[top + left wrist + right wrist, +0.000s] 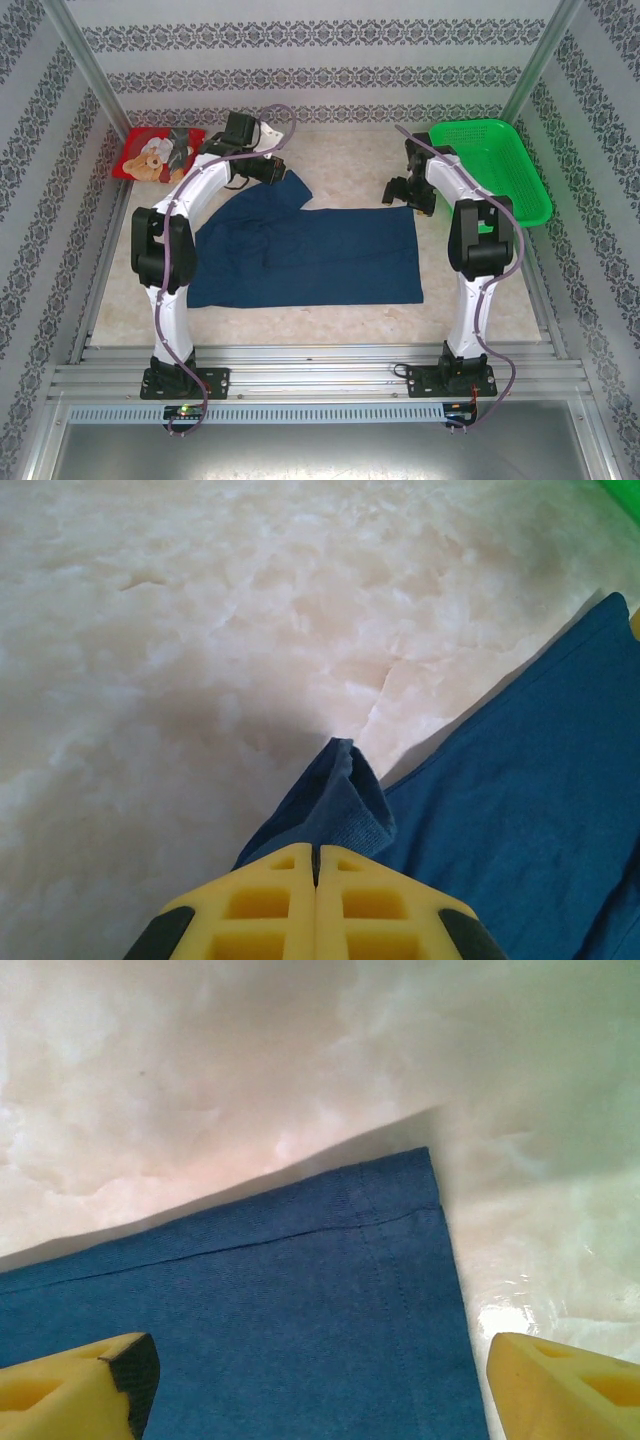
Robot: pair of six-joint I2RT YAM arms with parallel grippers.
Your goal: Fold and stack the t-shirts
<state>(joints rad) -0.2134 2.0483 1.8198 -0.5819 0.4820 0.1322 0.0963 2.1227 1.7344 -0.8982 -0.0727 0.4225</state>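
The navy blue t-shirt (320, 255) lies spread flat in the middle of the table, plain side up. My left gripper (283, 176) is at its back left part, shut on a pinched fold of navy cloth (345, 800) that rises from the table between the yellow fingers (275, 900). My right gripper (400, 190) hovers over the shirt's back right corner (425, 1175), open wide, with one finger (80, 1385) above the cloth and the other (560, 1385) beyond the hem over bare table. The red t-shirt (155, 155) with the teddy-bear print lies folded at the back left.
A green mesh basket (495, 170) stands at the back right, close behind the right arm. Patterned walls and metal posts enclose the table. Bare marbled tabletop (340, 150) lies behind the navy shirt and along the front edge.
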